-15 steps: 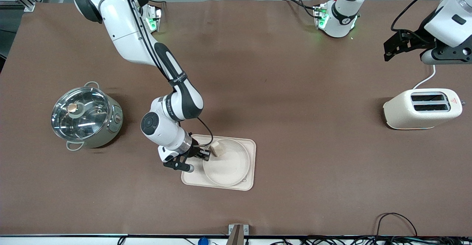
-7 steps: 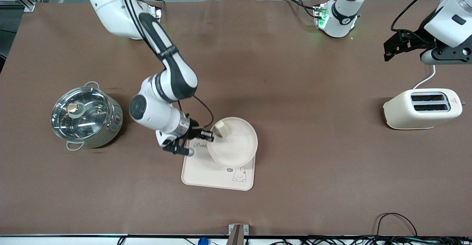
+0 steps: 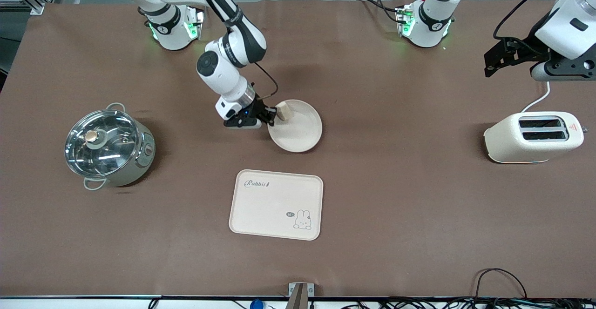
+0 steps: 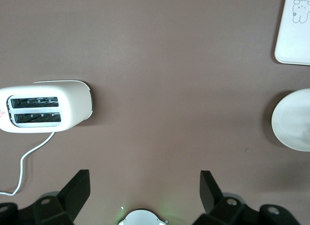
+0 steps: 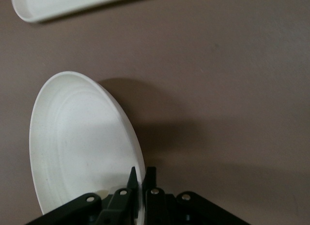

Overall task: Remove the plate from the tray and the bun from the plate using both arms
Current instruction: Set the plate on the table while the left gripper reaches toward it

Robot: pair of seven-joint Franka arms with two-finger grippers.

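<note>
Plate [image 3: 295, 126] removal looks done as far as lifting goes: the round dish is off the tray [image 3: 275, 204] and hangs over bare bench [image 3: 400, 197], farther from the front camera than the tray. The right claw [image 3: 269, 116] is clamped on the plate's rim, fingers together on the thin edge, as the right wrist view shows. What appears left is setting the plate down and taking the bun [image 3: 283, 111] off it. The bun sits on the plate near the gripped edge. The tray holds nothing, only its "Rabbit" script and bunny drawing. The left claw [image 3: 500, 57] waits with fingers apart, holding nothing, over the bench at the left arm's end, above the toaster [image 3: 533, 137]. A lidded pot [image 3: 108, 144] stands toward the right arm's end.
</note>
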